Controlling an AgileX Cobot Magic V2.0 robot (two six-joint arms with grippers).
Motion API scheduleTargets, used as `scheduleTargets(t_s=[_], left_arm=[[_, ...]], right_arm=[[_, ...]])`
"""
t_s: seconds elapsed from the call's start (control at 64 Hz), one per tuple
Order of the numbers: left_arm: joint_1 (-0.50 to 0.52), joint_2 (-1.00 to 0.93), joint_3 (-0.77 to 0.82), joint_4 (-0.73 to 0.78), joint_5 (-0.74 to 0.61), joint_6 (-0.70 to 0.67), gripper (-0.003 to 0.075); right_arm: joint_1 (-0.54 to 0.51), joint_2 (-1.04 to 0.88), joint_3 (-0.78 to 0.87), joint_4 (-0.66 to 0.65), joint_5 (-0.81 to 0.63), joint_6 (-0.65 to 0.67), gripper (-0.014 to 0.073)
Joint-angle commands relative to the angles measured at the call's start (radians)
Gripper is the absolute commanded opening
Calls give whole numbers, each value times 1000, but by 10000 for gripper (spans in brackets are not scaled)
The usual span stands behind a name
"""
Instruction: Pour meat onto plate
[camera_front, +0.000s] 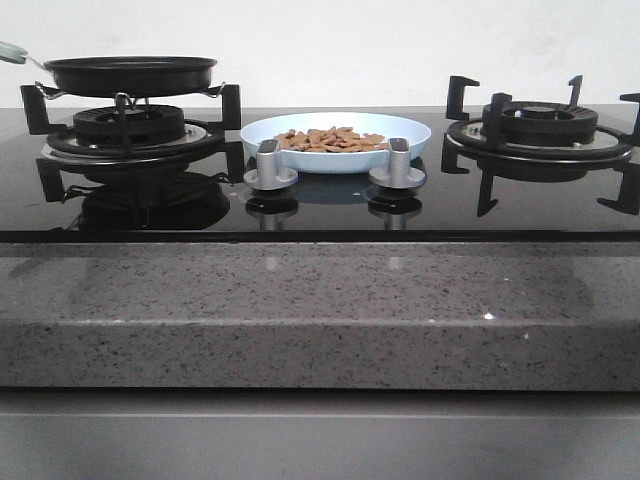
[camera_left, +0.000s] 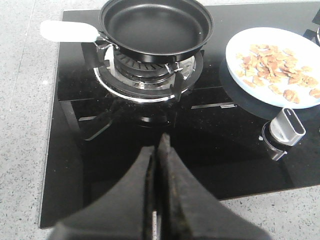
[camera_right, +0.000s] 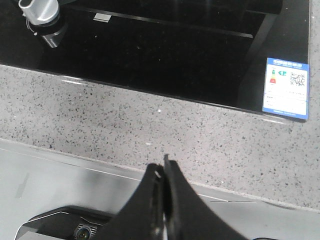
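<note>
The pale blue plate (camera_front: 410, 132) sits on the black glass hob between the two burners, and the reddish-brown meat (camera_front: 330, 140) lies heaped in it. The plate (camera_left: 240, 62) and meat (camera_left: 275, 67) also show in the left wrist view. The black frying pan (camera_front: 130, 72) stands empty on the left burner, its pale handle (camera_left: 67, 31) pointing left. My left gripper (camera_left: 159, 145) is shut and empty above the hob's front, short of the pan (camera_left: 155, 25). My right gripper (camera_right: 164, 165) is shut and empty over the stone counter's front edge. Neither arm shows in the front view.
Two silver knobs (camera_front: 271, 165) (camera_front: 398, 163) stand in front of the plate. The right burner (camera_front: 540, 125) has a bare black grate. A speckled grey stone counter (camera_front: 320, 310) runs along the front. A blue label (camera_right: 286, 88) is stuck on the hob's corner.
</note>
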Motion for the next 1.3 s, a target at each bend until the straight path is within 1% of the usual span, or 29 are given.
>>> scheduleTargets(t_s=[0.0,0.031,0.094,0.203,0.312,0.39,0.468,0.593,0.687,0.796,1.015,1.093,1.124,1.28], left_arm=[[-10,-29,-11,22,-87,20,-20],[-7,-40,3,73,-103,45,-20],[9,-74,36,143,-151,47,-20],[59,-134,136,150,-283,47,-20],[96,-215,271,109,-425,47,-20],[122,-299,383,30,-534,47,-20],[157,-393,500,-57,-601,47,-20],[203,-541,645,-118,-637,47,-20],[210,-633,720,-141,-682,47,-20],[214,-716,788,-141,-728,47,-20],[231,-869,876,-145,-740,47,-20],[231,-861,906,-146,-796,47,-20],[231,-863,905,-147,-769,47,-20],[227,-863,905,-147,-774,47,-20]], right_arm=[[-7,-3,-24,1,-46,3,-69],[-7,-3,-24,1,-46,3,-69],[-7,-3,-24,1,-46,3,-69],[-7,-3,-24,1,-46,3,-69],[-7,-3,-24,1,-46,3,-69],[-7,-3,-24,1,-46,3,-69],[-7,-3,-24,1,-46,3,-69],[-7,-3,-24,1,-46,3,-69],[-7,-3,-24,1,-46,3,-69],[-7,-3,-24,1,-46,3,-69],[-7,-3,-24,1,-46,3,-69],[-7,-3,-24,1,-45,3,-69],[-7,-3,-24,1,-44,3,-69],[-7,-1,-24,1,-43,3,-69]])
